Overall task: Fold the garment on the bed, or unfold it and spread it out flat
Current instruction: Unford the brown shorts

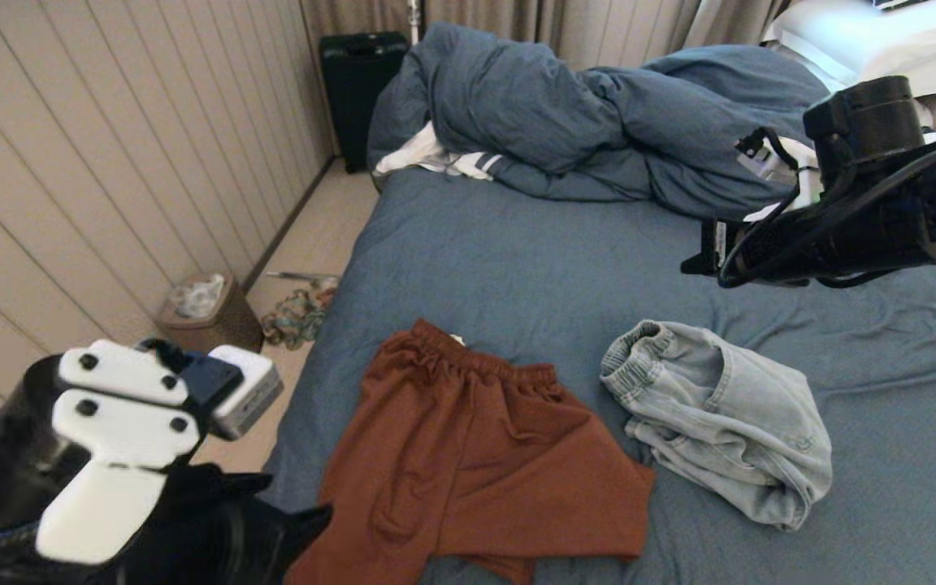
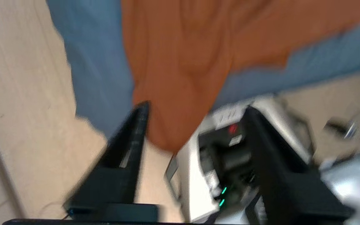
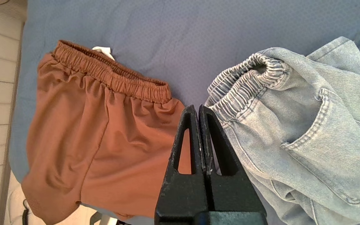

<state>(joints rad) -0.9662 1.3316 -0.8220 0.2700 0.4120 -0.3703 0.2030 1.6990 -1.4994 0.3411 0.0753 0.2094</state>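
Tissue [image 1: 197, 296] in brown floor bin [image 1: 212, 321]; left tool [image 2: 195, 115] wide, empty; right tool [image 3: 197, 107] pinched together.

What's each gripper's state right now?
Left gripper: open, holding nothing, above the rust-orange shorts' hanging edge.
Right gripper: shut, empty, over the bed's slate-blue sheet.

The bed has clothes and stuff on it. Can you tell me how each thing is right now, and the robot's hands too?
Rust-orange shorts: lying mostly flat, one leg hanging over the bed's edge.
Light denim shorts: crumpled, folded over.
Blue duvet: bunched up at the far end.
Bed: sheet wrinkled.
Left gripper: open, holding nothing, above the orange shorts' hanging leg.
Right gripper: shut, empty, above the two pairs of shorts.
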